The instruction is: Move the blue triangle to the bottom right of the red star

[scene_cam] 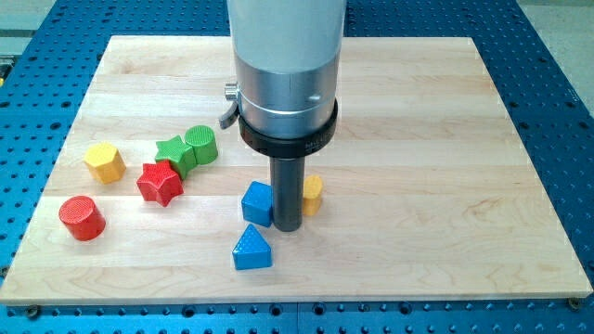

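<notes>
The blue triangle [251, 248] lies near the view's bottom centre of the wooden board [445, 186]. The red star [160, 182] sits to its upper left. My tip [287, 227] is just to the upper right of the blue triangle, close to it, and directly right of a blue cube [257, 202], which it touches or nearly touches. A yellow block [312, 194] is partly hidden behind the rod on its right side.
A green star [174, 151] and a green cylinder [201, 144] sit just above the red star. A yellow hexagonal block [104, 162] and a red cylinder [82, 218] lie at the view's left. The arm's wide body hides the board's top centre.
</notes>
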Tool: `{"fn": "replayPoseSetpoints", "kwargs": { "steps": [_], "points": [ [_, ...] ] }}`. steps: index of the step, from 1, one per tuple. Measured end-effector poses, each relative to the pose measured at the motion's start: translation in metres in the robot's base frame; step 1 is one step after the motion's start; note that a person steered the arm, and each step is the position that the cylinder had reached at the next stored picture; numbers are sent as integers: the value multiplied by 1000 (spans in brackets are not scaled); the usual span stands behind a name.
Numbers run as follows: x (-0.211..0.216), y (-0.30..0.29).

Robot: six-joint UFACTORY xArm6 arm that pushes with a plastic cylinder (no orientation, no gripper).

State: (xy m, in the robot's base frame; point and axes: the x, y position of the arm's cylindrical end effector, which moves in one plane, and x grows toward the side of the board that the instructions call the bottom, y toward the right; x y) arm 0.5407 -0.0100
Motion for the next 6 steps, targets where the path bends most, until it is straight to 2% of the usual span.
{"fn": "replayPoseSetpoints", "kwargs": {
  "steps": [1,3,4,5,6],
  "points": [
    [13,8],
    [8,-41],
    [4,7],
    [43,39],
    [39,-45]
  ]
}}
